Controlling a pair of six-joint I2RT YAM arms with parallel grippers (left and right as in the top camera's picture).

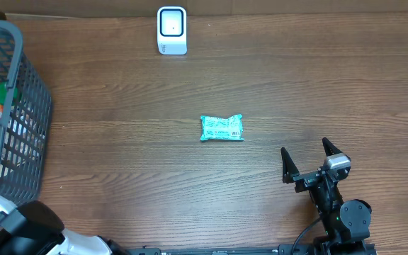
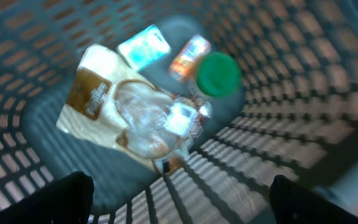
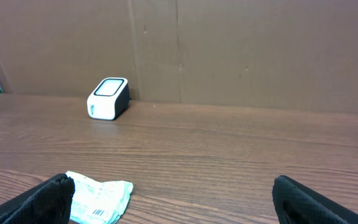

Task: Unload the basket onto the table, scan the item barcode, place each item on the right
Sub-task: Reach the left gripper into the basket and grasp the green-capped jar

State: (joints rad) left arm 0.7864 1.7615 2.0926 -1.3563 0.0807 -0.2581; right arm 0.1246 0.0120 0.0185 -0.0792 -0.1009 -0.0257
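A teal snack packet (image 1: 222, 128) lies flat near the middle of the wooden table. The right wrist view shows it low on the left (image 3: 98, 199), with a small barcode facing the camera. The white barcode scanner (image 1: 172, 30) stands at the far edge, also seen in the right wrist view (image 3: 109, 98). My right gripper (image 1: 305, 150) hovers open to the packet's right and nearer the front edge, its fingers wide apart and empty (image 3: 179, 199). My left gripper (image 2: 179, 199) hangs open over the basket, holding nothing.
A grey mesh basket (image 1: 30, 120) stands at the left edge. Inside it lie a beige and brown bag (image 2: 123, 106), a small teal packet (image 2: 143, 46), an orange packet (image 2: 189, 57) and a green-capped item (image 2: 218, 73). A cardboard wall backs the table.
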